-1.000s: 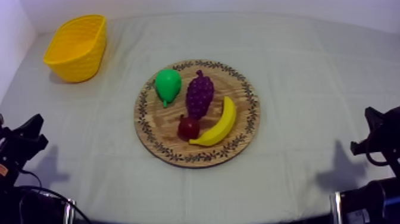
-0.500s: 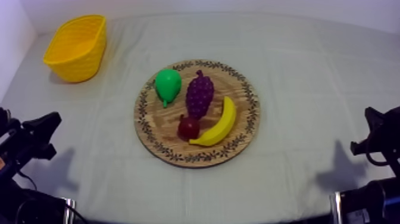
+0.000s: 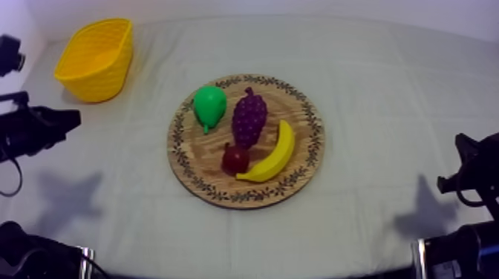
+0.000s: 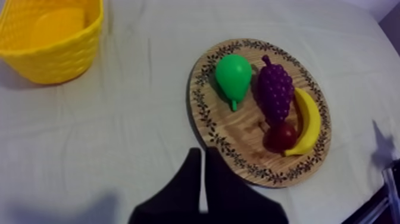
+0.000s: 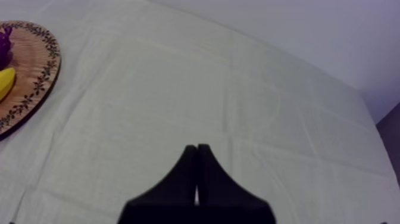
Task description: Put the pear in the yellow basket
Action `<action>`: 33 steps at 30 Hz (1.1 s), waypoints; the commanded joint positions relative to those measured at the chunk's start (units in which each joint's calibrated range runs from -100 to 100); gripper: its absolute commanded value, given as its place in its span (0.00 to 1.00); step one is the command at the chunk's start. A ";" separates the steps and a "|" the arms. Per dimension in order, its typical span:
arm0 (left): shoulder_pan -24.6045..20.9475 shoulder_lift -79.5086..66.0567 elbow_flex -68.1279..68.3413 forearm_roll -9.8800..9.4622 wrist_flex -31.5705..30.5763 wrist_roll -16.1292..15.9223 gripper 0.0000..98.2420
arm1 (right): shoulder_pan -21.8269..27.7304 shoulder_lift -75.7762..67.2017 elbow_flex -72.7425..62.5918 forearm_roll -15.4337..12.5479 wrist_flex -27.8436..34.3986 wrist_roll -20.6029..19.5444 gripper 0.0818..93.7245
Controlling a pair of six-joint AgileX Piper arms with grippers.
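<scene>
The green pear (image 3: 209, 106) (image 4: 233, 75) lies on the left part of the round wooden board (image 3: 306, 159) (image 4: 236, 143), stalk toward the front. The yellow basket (image 3: 96, 58) (image 4: 50, 42) stands at the far left of the table. My left gripper (image 3: 65, 120) (image 4: 200, 156) hangs shut over the cloth, left of the board and in front of the basket, holding nothing. My right gripper (image 3: 464, 148) (image 5: 197, 149) rests shut low at the right edge, far from the board (image 5: 27, 83).
Also on the board are a purple bunch of grapes (image 3: 249, 118) (image 4: 274, 91), a banana (image 3: 273, 155) (image 4: 307, 122) and a small red fruit (image 3: 235, 159) (image 4: 281, 136). Bare cloth (image 3: 386, 89) surrounds the board.
My left arm has risen from its low rest at the left edge and moved up toward the basket side. The right arm and the fruit have not moved.
</scene>
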 commanded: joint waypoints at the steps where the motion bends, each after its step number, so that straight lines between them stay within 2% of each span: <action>1: 0.02 8.94 -8.18 0.10 6.06 1.32 0.00 | -0.01 0.00 -0.02 -0.01 0.01 0.03 0.00; 6: 1.17 20.54 -18.81 -0.39 16.63 5.63 0.00 | -0.01 0.00 -0.02 -0.01 0.01 0.01 0.00; 14: 5.29 37.67 -34.03 -3.01 25.43 10.11 0.00 | -0.01 0.00 -0.02 -0.01 0.01 0.04 0.00; 23: 6.80 54.28 -53.52 -3.95 32.25 11.20 0.00 | -0.01 0.00 -0.02 -0.01 0.01 0.04 0.00; 33: 7.59 65.95 -67.19 -7.09 39.98 12.32 0.00 | -0.01 0.00 -0.02 -0.01 0.01 0.04 0.00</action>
